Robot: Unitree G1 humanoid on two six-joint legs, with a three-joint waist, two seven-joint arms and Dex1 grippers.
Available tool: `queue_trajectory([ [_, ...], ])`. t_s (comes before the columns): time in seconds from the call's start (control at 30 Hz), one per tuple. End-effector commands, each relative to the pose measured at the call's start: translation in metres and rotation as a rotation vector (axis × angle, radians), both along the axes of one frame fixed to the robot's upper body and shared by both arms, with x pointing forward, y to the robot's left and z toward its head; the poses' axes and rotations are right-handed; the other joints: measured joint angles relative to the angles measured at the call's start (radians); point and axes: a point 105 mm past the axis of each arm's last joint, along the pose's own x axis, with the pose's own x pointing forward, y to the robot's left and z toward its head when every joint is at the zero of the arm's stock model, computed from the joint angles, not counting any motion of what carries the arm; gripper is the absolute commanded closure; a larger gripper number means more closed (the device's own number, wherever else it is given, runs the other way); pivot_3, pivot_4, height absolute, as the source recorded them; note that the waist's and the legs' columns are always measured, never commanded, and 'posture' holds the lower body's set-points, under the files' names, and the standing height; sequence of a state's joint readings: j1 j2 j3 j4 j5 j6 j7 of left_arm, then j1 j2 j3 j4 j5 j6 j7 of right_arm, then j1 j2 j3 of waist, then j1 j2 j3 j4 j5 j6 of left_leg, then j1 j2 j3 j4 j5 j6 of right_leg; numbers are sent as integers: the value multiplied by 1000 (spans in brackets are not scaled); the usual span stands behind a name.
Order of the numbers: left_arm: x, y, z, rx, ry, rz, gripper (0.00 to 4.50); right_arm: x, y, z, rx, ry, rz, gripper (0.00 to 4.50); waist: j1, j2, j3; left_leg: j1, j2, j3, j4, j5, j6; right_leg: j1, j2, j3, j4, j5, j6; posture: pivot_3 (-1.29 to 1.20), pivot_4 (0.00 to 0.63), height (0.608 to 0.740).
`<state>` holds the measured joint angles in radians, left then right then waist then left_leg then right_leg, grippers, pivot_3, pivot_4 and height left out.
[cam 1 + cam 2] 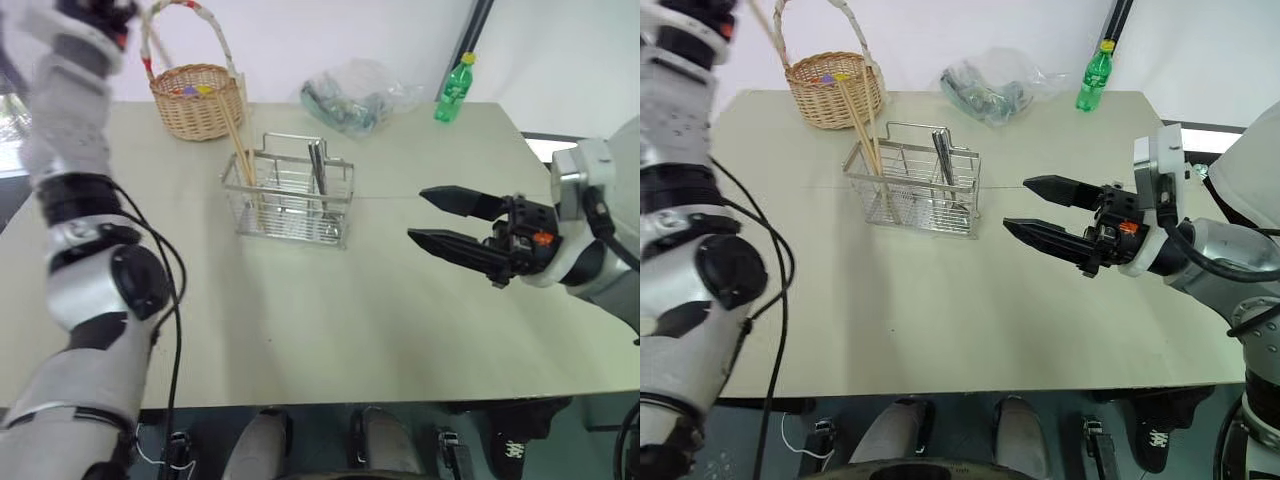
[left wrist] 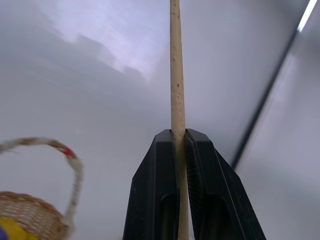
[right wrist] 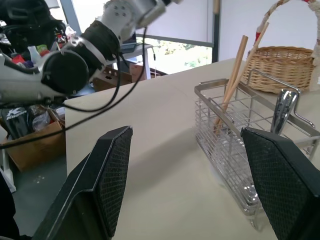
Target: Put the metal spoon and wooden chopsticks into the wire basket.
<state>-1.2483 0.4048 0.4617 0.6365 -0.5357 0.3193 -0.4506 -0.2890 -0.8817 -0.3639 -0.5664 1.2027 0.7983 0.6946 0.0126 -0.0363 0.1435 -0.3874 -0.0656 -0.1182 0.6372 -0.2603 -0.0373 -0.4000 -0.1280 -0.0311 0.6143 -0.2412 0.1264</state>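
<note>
A pale worktop (image 1: 400, 330) is carrying everything in view. Toward its far side the wire basket (image 1: 290, 200) is standing upright, and behind it, near the far left corner, a round wicker basket (image 1: 197, 100) with a tall hoop handle is sitting beside a crumpled clear plastic bag (image 1: 360, 95) and a green bottle (image 1: 455, 90).

The right pincer (image 1: 432, 218) is hovering above the worktop to the right of the wire basket, well apart from it, its two black fingers standing wide with nothing between them.

The left pincer (image 2: 179, 145) is raised high, its fingers pressing tight on a single wooden chopstick (image 2: 176, 75) that is running straight out between them.

Two wooden chopsticks (image 1: 240, 150) are leaning in the left compartment of the wire basket, their tops tilting toward the wicker basket. The metal spoon (image 1: 318, 168) is standing handle-up in the right compartment.
</note>
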Motion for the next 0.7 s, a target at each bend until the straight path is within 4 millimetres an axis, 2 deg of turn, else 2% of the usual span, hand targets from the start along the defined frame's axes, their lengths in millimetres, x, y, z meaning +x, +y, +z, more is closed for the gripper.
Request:
queue_trajectory([
  [0.03, -7, -21, -2, 67, -26, -53, 4445, -7, -3, 9, 13, -46, -14, 928, -5, 1, 0, 0, 0, 0, 0, 0, 0, 0, 0, 0, 0, 0, 0, 0, 150, 674],
  [0.3, -14, -47, -37, 149, 30, -111, 4445, -11, -5, 6, 20, -40, -42, 928, 0, 0, 1, 0, 1, 0, 1, 0, 0, -1, 0, 1, 0, 0, 0, 0, 150, 674],
  [0.43, -15, -53, -58, 166, 89, -116, 4445, -10, -7, 5, 25, -40, -54, 928, 2, 1, 0, 0, 1, -1, 2, -1, 1, 1, 0, 1, -1, 0, 0, 0, 150, 674],
  [0.7, -22, -61, -86, 280, 125, -107, 4445, -9, -6, 5, 35, -41, -62, 928, 2, 1, 0, 0, 0, -2, 2, -1, 1, 2, 0, 1, -1, 0, 0, 0, 150, 674],
])
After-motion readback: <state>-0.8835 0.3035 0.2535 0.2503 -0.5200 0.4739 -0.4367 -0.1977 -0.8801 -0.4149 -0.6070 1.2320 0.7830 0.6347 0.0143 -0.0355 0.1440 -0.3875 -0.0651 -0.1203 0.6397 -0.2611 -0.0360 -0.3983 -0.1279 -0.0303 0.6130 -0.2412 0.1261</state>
